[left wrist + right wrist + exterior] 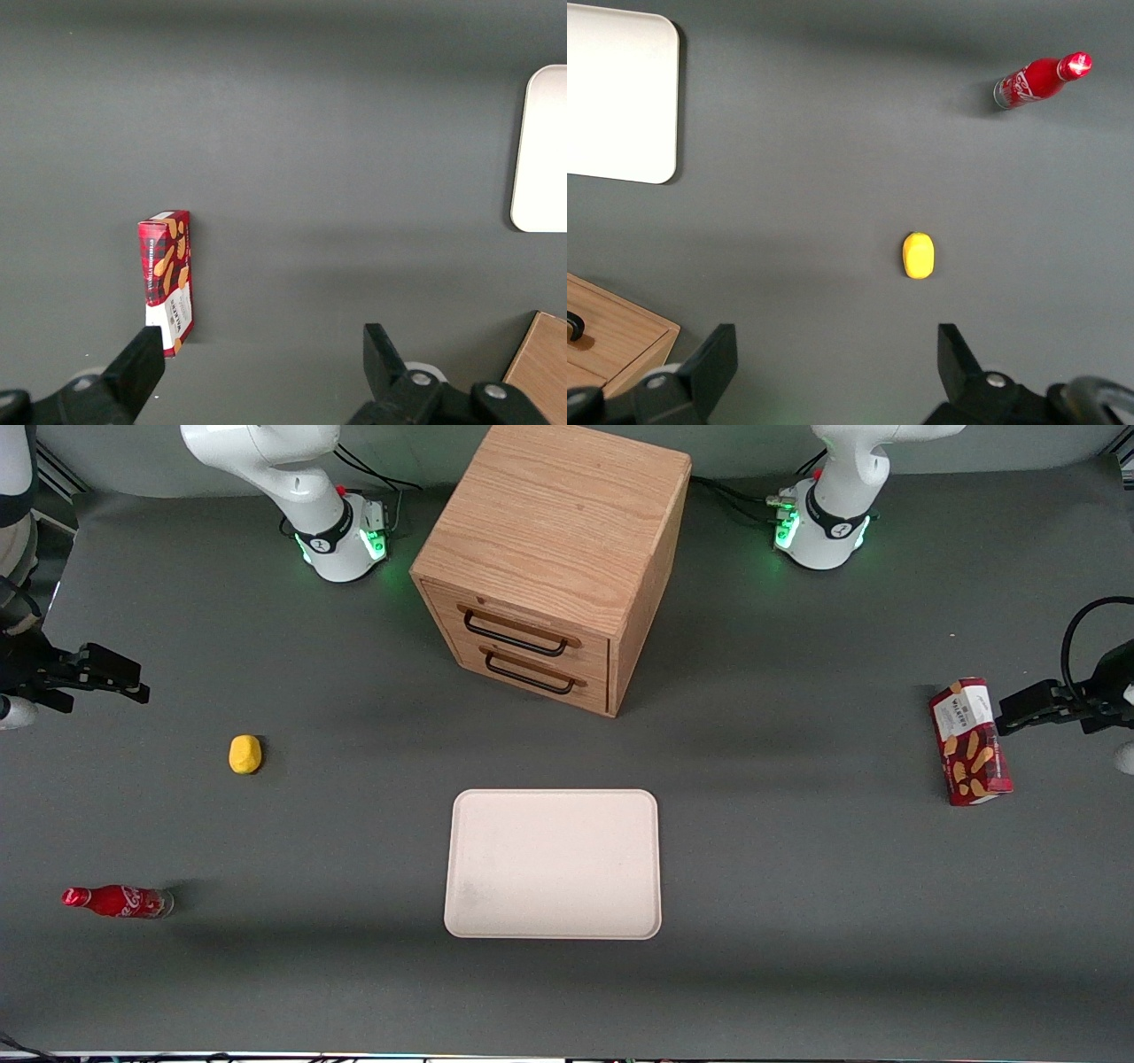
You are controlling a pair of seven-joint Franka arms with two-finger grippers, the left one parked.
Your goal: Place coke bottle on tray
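Observation:
The coke bottle [117,902], slim and red with white script, is on the grey table near the front camera at the working arm's end; its cap points toward that end. It also shows in the right wrist view [1041,80]. The cream-white tray [554,864] lies flat mid-table and bare, well apart from the bottle; its corner shows in the wrist view [620,106]. My right gripper [133,680] hangs open and empty above the table's working-arm end, farther from the front camera than the bottle. Its fingers [837,341] are spread wide over bare table.
A small yellow object [245,754] lies between the gripper and the bottle [919,255]. A wooden two-drawer cabinet [549,567] stands farther from the camera than the tray. A red snack box [970,741] lies toward the parked arm's end.

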